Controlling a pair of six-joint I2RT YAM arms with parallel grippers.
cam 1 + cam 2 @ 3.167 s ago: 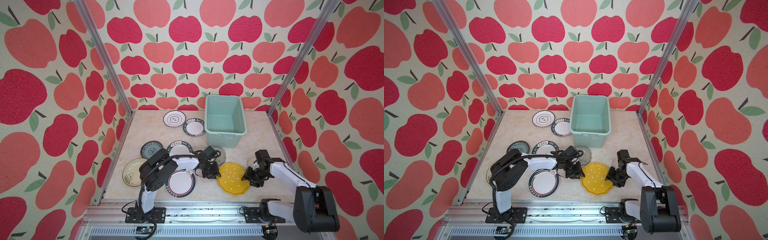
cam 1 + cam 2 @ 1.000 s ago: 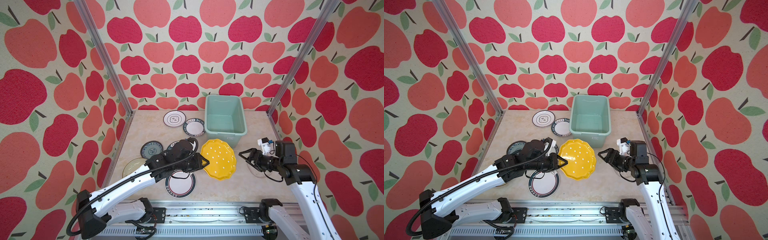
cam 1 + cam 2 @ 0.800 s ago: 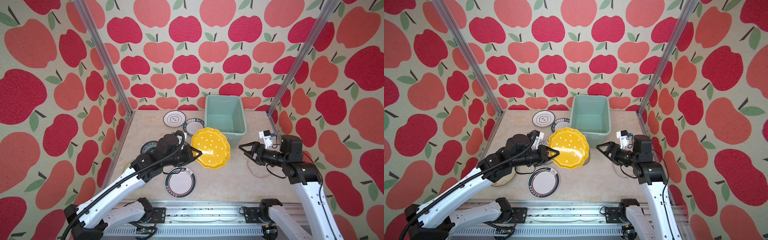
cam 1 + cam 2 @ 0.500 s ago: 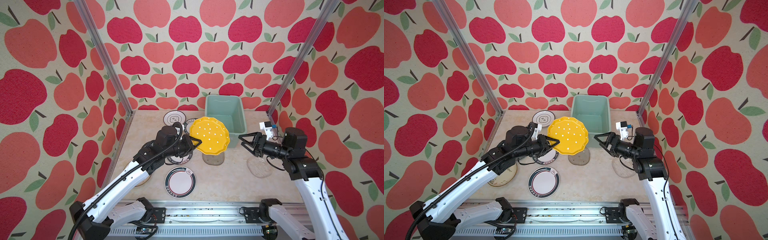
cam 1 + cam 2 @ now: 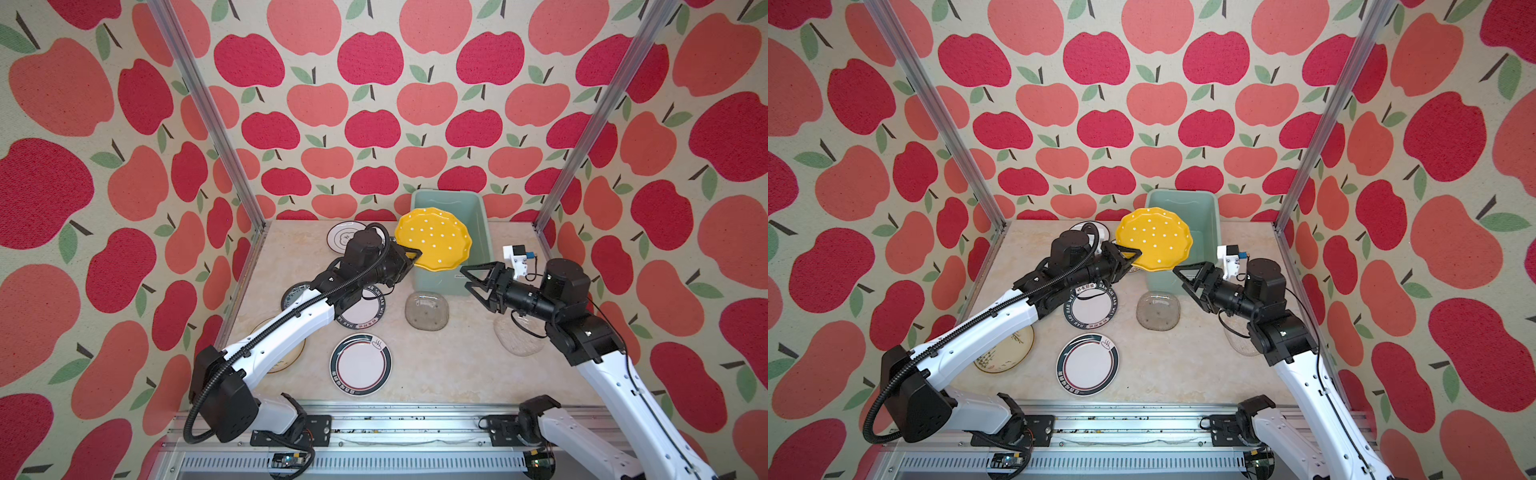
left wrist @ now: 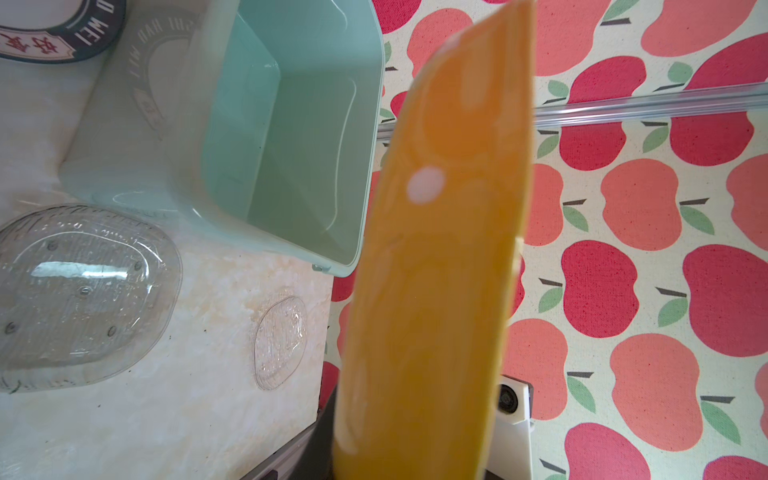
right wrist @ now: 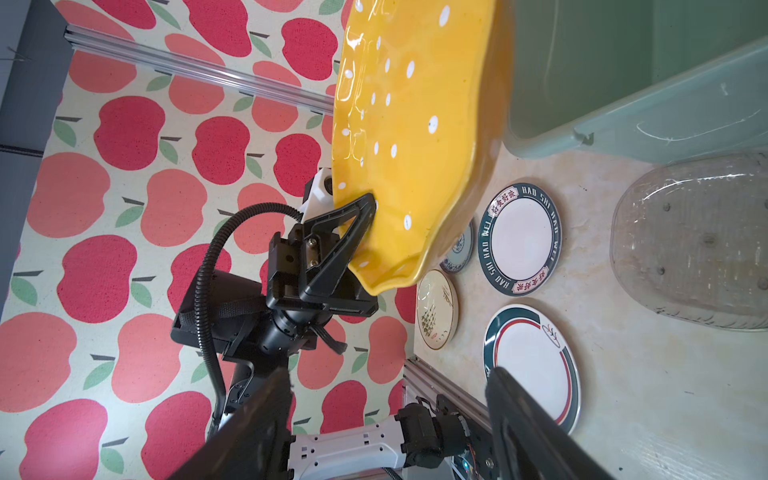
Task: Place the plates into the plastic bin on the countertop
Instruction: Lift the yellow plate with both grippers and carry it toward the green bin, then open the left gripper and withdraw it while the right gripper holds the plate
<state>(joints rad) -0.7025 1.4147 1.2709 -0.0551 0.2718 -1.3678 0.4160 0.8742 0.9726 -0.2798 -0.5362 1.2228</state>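
**Top views:** left gripper (image 5: 412, 254) pinches near-left rim of yellow plate (image 5: 434, 239). Plate raised at centre frame, overlapping left front corner of bin (image 5: 478, 203). Bin opening lies up-right of plate. Right gripper (image 5: 464, 277) spread, empty, just right of plate, before bin's front wall. Other plates flat on countertop (image 5: 436, 365).

**Left wrist:** plate edge-on at centre. Bin at upper left, interior bare where seen.

**Right wrist:** left finger (image 7: 365, 208) on plate's dotted face. Own jaws wide apart, lower frame.

**Judgement:** right gripper nears to take plate's right rim from left gripper before placing.

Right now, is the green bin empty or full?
Empty: the plastic bin shows bare floor in the left wrist view; the yellow plate hangs outside it.
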